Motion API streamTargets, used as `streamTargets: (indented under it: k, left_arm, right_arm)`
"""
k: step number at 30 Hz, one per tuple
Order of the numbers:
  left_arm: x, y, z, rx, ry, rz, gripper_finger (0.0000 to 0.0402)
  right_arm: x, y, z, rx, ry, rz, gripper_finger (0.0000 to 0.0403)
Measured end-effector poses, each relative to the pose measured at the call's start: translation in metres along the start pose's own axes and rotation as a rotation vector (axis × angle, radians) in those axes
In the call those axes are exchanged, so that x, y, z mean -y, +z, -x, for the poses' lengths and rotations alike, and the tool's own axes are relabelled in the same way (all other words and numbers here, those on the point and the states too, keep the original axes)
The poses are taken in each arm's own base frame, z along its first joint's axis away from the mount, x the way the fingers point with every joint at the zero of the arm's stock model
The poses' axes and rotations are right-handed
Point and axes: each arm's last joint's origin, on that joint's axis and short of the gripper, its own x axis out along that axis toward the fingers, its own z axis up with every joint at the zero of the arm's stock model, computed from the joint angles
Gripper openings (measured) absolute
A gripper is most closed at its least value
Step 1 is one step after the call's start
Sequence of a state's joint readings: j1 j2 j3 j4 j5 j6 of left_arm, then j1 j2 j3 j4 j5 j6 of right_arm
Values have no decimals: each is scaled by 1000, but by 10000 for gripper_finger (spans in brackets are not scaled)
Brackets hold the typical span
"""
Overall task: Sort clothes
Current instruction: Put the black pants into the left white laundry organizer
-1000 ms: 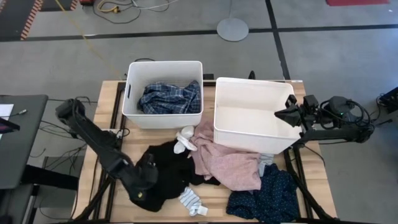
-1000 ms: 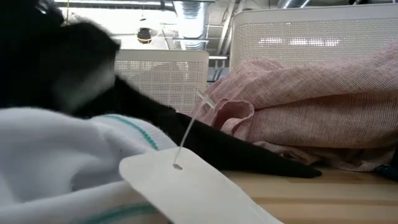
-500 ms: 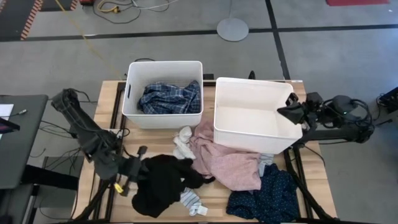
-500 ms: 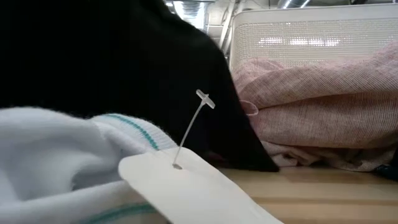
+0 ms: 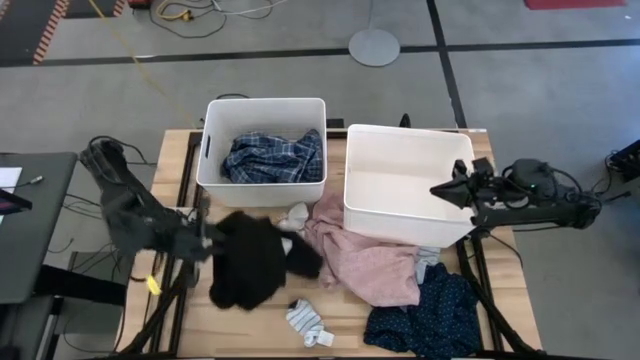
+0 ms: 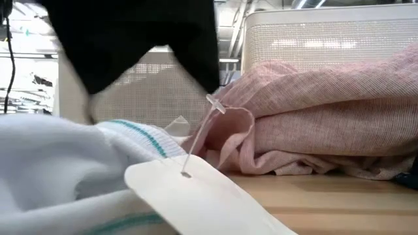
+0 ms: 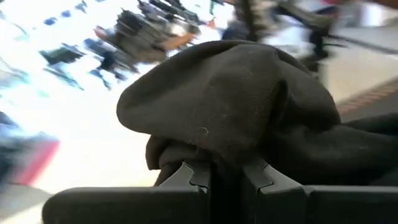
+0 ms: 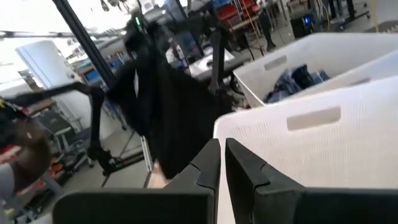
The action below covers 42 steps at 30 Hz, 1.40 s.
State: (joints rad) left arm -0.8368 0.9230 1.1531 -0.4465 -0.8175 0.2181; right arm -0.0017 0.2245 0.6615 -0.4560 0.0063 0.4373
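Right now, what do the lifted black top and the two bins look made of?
Black top, shut in the left gripper: soft matte knit, probably cotton jersey; it drapes and bunches limply. Bins: white rigid plastic, smooth satin from above, with a fine mesh-like wall texture in the low view.

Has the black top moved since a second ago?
Yes. The left claw has lifted the black top off the table, up toward the plaid shirt's bin.
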Motion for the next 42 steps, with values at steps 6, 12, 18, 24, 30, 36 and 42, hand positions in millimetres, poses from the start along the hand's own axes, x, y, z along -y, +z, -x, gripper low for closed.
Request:
streamTargets:
  k: [6, 12, 18, 24, 30, 36, 42]
  left_arm:
    - [-41, 39, 23, 9, 313, -106, 19]
    - [-79, 66, 42, -17, 521, -133, 19]
    - [-106, 74, 47, -55, 663, -140, 19]
    - [-118, 66, 39, -121, 745, -169, 19]
    - [-124, 38, 17, -299, 769, -167, 19]
    - [-136, 15, -7, -428, 732, -101, 32]
    - [-147, 0, -36, -490, 646, -48, 37]
  right_arm:
    - [8, -17, -9, -57, -26, -7, 45]
    - [13, -28, -15, -92, -44, -7, 45]
    - [15, -33, -18, -101, -47, -6, 45]
    - [14, -31, -18, -80, -37, 0, 45]
    - [14, -31, -18, -77, -35, 2, 45]
    - [10, -25, -18, -22, 19, 16, 45]
    - [0, -18, -17, 17, 201, 30, 45]
